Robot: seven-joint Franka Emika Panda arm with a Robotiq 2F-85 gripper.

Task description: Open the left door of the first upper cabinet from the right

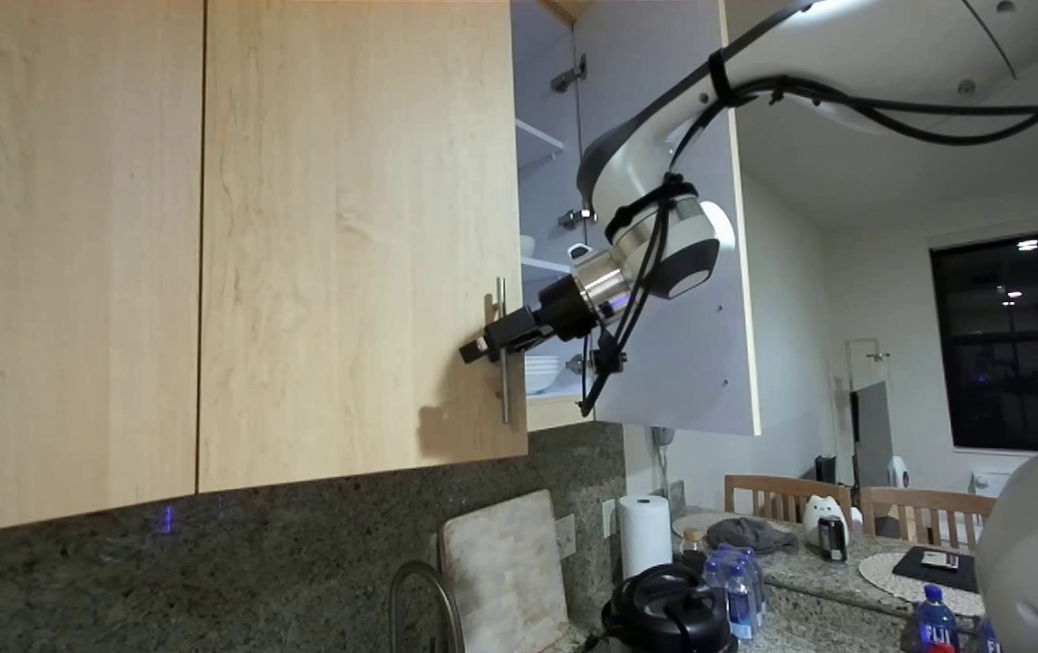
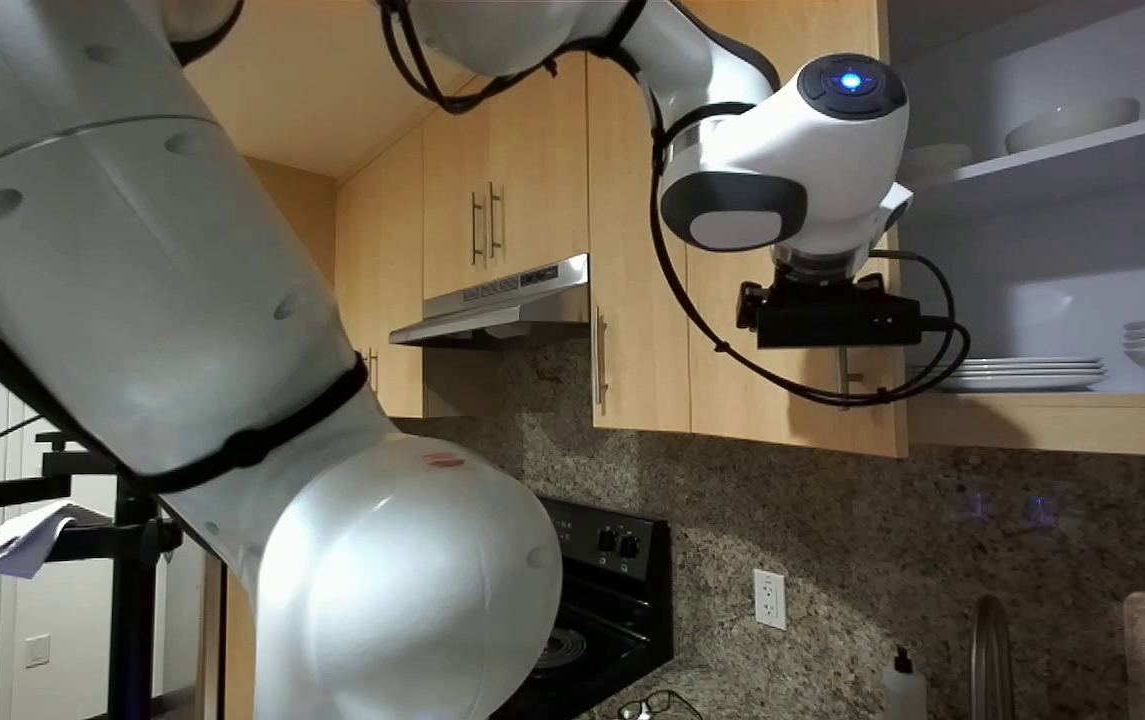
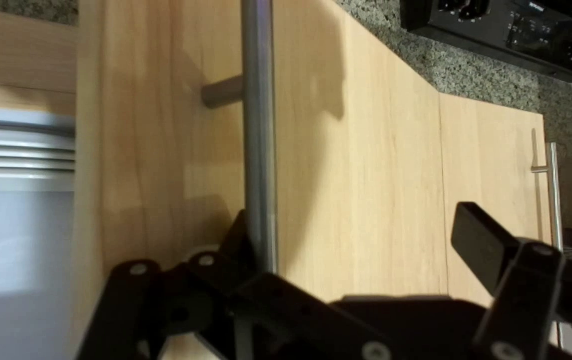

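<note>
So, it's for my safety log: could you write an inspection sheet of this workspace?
Surface: speckled counter, items standing on it.
Job's things: left door partly open, other door wide open; first upper cabinet shows plates inside.
Clutter: black lidded vessel, water bottles, paper towel roll, leaning board.
Tool: open, one finger beside the bar handle; contact unclear.
Cables: black cable loops below the tool, in front of the left door.
Surroundings: range hood, stove, wooden chairs.

No text can be read clearly on the stove panel (image 2: 590,538).
</note>
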